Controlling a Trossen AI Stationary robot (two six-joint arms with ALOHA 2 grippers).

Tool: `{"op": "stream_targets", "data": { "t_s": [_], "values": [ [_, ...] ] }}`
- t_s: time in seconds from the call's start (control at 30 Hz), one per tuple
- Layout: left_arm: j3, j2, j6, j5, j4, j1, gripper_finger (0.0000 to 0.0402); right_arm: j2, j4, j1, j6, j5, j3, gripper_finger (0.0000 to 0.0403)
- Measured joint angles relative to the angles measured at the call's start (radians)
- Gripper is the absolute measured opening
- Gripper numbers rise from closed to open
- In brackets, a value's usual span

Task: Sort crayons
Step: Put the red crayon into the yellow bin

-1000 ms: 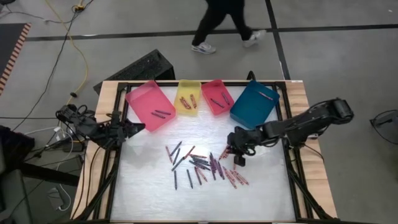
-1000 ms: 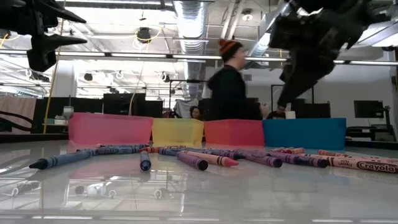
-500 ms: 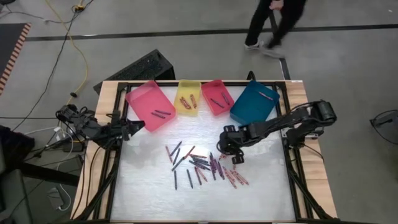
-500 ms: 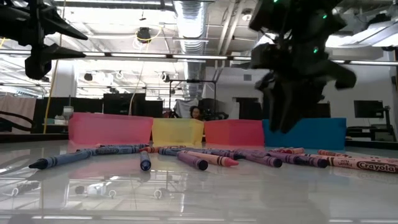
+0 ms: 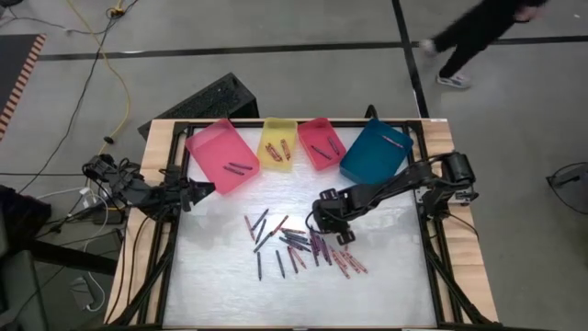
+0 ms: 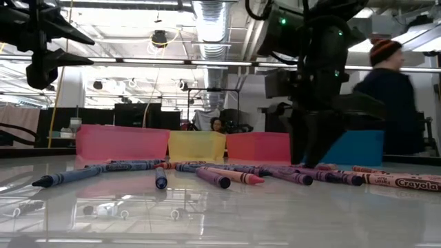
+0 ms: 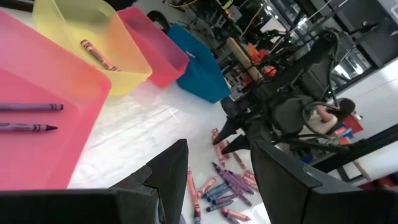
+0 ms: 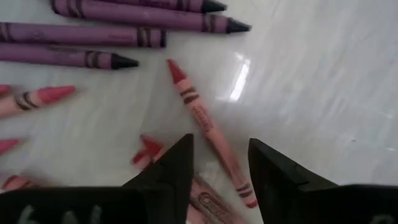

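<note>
Crayons (image 5: 303,246) lie loose mid-table, a few already in trays; judged light, stiff, waxy-slick, snappable, so pinch mid-shaft across the paper wrap; right gripper (image 8: 219,163) low over the pile's edge, fingers apart, empty, a red crayon (image 8: 208,133) between its tips; left gripper (image 5: 204,188) parked beside pink tray (image 5: 207,147), fingers apart, empty. Count: approx 25 loose, can't be exact; 4 trays; 2 purple in pink.

Two dark, near-black jointed arms — small green lights, apparently, on the right.
</note>
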Motion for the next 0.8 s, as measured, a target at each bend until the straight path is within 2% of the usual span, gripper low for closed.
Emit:
{"op": "stream_targets", "data": {
  "t_s": [0.17, 0.27, 0.4, 0.6, 0.8],
  "values": [
    [0.0, 0.0, -0.006, -0.003, -0.03, 0.0, 0.0165, 0.024, -0.021, 0.005, 0.003, 0.003, 0.002, 0.0148],
    [0.0, 0.0, -0.01, -0.003, -0.03, 0.0, 0.0165, 0.028, -0.032, 0.007, 0.032, 0.031, 0.004, 0.013],
    [0.0, 0.0, -0.03, 0.013, -0.026, 0.0, 0.0165, 0.024, -0.032, 0.004, 0.093, 0.042, 0.002, 0.0085],
    [0.0, 0.0, -0.082, 0.068, -0.026, 0.0, 0.0165, 0.026, -0.045, -0.007, 0.211, -0.015, 0.038, 0.0009],
    [0.0, 0.0, -0.082, 0.075, -0.025, 0.0, 0.0165, 0.027, -0.044, -0.018, 0.268, -0.014, 0.126, 0.0005]
  ]
}}
